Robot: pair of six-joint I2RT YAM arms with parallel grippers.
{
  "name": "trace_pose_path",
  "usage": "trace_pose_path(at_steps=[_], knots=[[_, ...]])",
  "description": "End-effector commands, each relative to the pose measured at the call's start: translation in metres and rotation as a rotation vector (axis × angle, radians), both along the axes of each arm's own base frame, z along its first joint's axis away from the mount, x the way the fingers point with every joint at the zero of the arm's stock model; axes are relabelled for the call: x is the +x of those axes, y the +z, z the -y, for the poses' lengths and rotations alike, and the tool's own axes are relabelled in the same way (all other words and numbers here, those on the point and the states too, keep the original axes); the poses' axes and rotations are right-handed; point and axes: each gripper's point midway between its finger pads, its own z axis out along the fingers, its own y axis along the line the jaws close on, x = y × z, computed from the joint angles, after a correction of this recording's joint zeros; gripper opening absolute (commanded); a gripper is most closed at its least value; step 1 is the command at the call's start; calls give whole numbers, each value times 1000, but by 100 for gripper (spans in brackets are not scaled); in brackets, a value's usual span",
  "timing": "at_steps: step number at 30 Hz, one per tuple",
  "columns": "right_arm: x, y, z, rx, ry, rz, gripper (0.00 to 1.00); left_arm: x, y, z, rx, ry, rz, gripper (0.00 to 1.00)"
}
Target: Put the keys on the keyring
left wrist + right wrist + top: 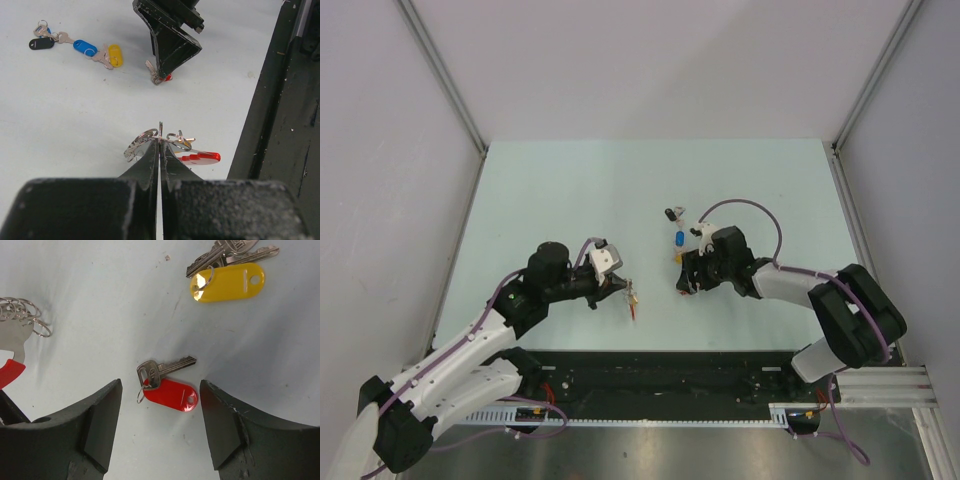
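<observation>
Above the table point(570, 190), the keyring point(197, 158) hangs pinched at the left gripper point(160, 142) tip, near centre. Just right of it, a single tagged key point(167, 387) lies between the right gripper point(160, 425) fingers, which stand spread apart. Three more tagged keys point(84, 47) trail in a line beyond, on the far side.

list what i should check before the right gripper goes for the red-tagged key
1. Left gripper shut on the keyring: ok, its fingers pinch one of the metal rings.
2. Right gripper open: ok, wide gap between the fingers.
3. Red-tagged key inside that gap: ok, it lies flat and roughly centred.
4. Yellow-tagged key out of the grasp: ok, well apart from the red-tagged one.
5. Right fingertips low enough to catch the key: cannot tell.
</observation>
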Motion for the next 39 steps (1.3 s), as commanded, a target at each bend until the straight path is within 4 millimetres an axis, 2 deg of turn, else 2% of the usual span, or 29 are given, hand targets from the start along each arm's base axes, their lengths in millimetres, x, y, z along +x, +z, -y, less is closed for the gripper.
trace_pose_path(at_steps=[1, 10, 15, 18, 21, 27, 32, 39], knots=[[-4, 5, -7, 28, 37, -26, 68, 2, 26, 6, -52, -12, 53, 1], [-37, 2, -6, 25, 9, -105, 68, 2, 26, 7, -53, -16, 50, 0], [-58, 1, -26, 44, 34, -108, 68, 2, 27, 6, -54, -13, 53, 0], [-63, 6, -39, 64, 58, -83, 67, 2, 27, 6, -52, -12, 53, 0], [-55, 15, -36, 71, 47, -37, 68, 2, 27, 6, -52, -14, 54, 1], [-20, 36, -21, 91, 17, 63, 68, 1, 27, 7, -55, -16, 55, 0], [5, 47, -25, 92, 38, 112, 70, 1, 27, 6, -52, -15, 54, 0], [25, 32, -35, 80, 67, 96, 71, 1, 27, 6, -50, -15, 56, 0]])
